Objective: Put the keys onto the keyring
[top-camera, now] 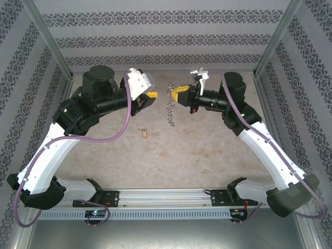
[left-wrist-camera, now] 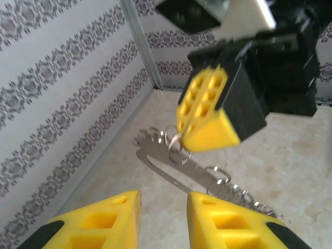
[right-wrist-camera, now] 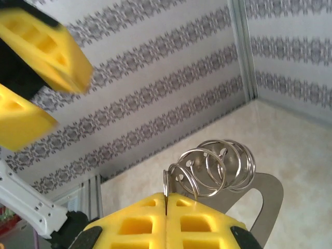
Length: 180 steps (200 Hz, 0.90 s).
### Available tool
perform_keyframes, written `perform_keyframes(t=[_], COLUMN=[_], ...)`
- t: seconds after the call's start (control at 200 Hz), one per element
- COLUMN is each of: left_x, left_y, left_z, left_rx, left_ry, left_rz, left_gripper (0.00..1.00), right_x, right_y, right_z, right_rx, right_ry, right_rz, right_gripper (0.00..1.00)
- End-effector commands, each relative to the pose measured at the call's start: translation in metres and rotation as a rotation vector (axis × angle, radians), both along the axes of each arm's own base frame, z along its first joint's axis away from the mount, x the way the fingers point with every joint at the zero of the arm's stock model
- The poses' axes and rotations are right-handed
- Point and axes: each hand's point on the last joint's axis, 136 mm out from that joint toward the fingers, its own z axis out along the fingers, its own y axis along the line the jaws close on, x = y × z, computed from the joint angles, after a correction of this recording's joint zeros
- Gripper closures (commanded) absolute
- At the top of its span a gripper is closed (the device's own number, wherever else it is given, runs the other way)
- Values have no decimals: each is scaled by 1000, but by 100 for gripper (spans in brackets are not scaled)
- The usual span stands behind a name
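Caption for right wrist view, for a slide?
Right gripper pinches a split ring beside the flat keyring; open left gripper upper left.

**A:** The light is soft and even, falling from above. The table (top-camera: 207, 150) looks pale, a little washed out.

**B:** Any shadows?

**A:** Only faint, soft-edged ones near the arms. The overhead picture is grainy, and the posts (top-camera: 49, 39) splay outward at its edges.

**B:** And the wrist pictures?

**A:** In the left one, the right gripper (left-wrist-camera: 205, 139) is blurred and the keyring is soft. In the right one, the left gripper (right-wrist-camera: 62, 101) is out of focus, while the keyring (right-wrist-camera: 270, 197) is crisp with a dull sheen.
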Motion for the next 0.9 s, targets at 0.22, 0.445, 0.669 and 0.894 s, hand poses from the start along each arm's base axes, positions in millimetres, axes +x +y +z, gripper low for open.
perform_keyframes(t=[0.22,0.445,0.669,0.894], left_x=[6,7,11,10], left_y=[6,9,14,14], left_z=[-30,-59,-76,-113], left_rx=[-50,-46,-36,-69], left_ry=[114,192,241,406], left_rz=[88,122,146,157], left_gripper=[70,70,70,68], right_x=[12,16,25,30], right_y=[6,14,26,30], right_z=[-93,-150,-189,-209], right_rx=[-2,-18,-49,-72], right_ry=[145,253,335,394], right_rz=[-87,-85,-69,-75], right_gripper=[100,100,100,100])
